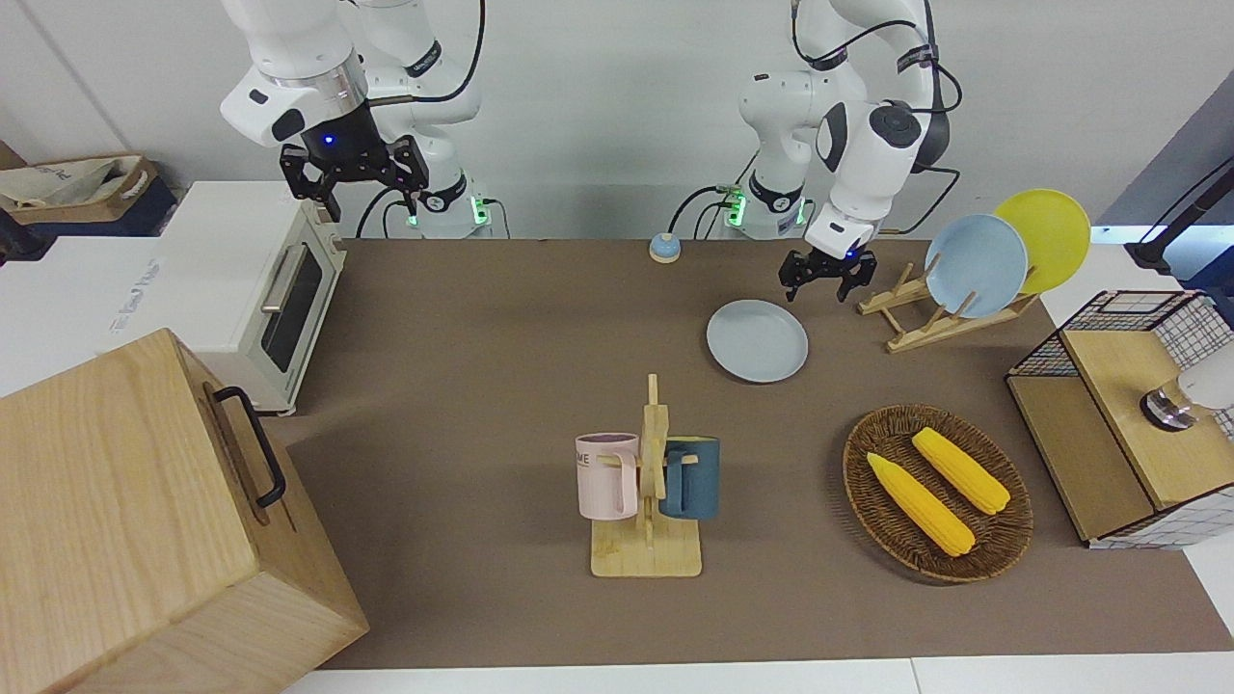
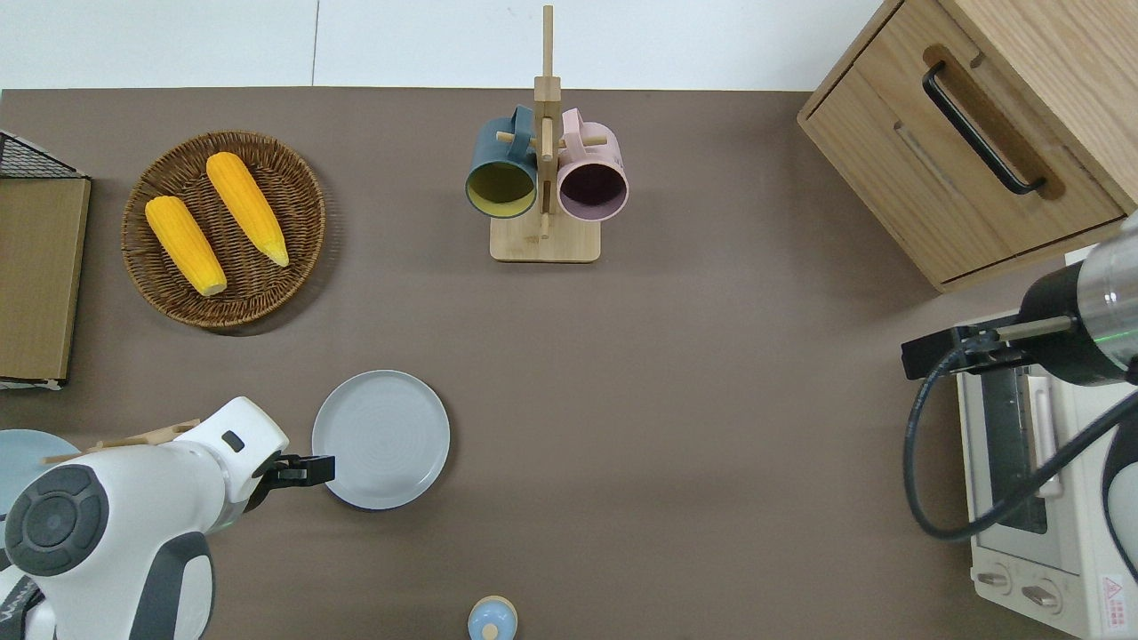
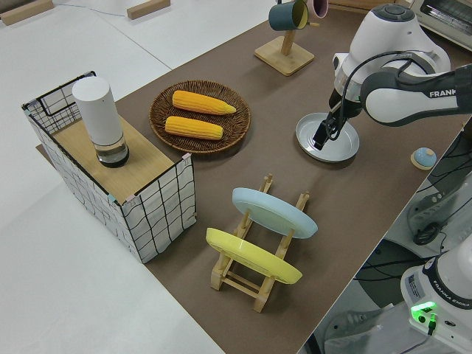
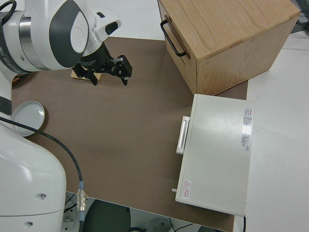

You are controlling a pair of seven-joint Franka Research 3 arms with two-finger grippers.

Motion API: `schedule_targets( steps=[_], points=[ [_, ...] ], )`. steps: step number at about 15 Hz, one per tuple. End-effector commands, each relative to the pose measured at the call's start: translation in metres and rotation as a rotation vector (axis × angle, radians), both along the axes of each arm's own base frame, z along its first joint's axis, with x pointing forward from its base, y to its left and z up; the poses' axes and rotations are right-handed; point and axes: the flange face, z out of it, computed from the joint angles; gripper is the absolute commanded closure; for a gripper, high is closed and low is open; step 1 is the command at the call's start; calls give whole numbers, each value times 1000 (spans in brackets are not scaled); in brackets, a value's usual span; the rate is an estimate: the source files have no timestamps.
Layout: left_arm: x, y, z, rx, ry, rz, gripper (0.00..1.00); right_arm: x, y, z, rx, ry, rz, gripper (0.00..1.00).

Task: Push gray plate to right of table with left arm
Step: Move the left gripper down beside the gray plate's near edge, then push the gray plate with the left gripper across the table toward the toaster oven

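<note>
The gray plate (image 2: 380,439) lies bare beside the left tool (image 2: 313,469), fingers parted; basket (image 2: 151,293) holds two corncobs (image 2: 185,245).

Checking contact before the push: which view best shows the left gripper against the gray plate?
The overhead view: the left gripper reaches the gray plate's rim. Front shows it by the plate's edge; the left side view overlaps them; the right side view shows only the plate.

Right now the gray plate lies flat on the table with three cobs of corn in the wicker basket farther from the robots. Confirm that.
Not quite: the wicker basket holds two cobs of corn, not three, as the overhead view shows. The rest stands: the gray plate lies flat on the table, and the basket is farther from the robots than the plate.
</note>
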Motion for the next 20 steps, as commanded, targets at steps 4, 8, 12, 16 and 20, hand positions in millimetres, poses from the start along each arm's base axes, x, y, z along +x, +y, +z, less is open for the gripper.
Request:
schedule_targets(
  steps=[4, 8, 12, 16, 20],
  points=[
    [-1, 0, -43, -9, -14, 59, 9, -4, -2, 3, 7, 6, -2, 17],
    [5, -5, -68, -11, -16, 58, 11, -4, -2, 3, 7, 4, -2, 17],
    [7, -6, -79, -11, -16, 55, 23, -3, -3, 3, 7, 6, -4, 17],
    [7, -5, -81, -12, -11, 57, 593, -4, -2, 3, 7, 6, -2, 17],
    [8, -5, -80, -11, -11, 56, 985, -3, -3, 3, 7, 4, -4, 17]
  ],
)
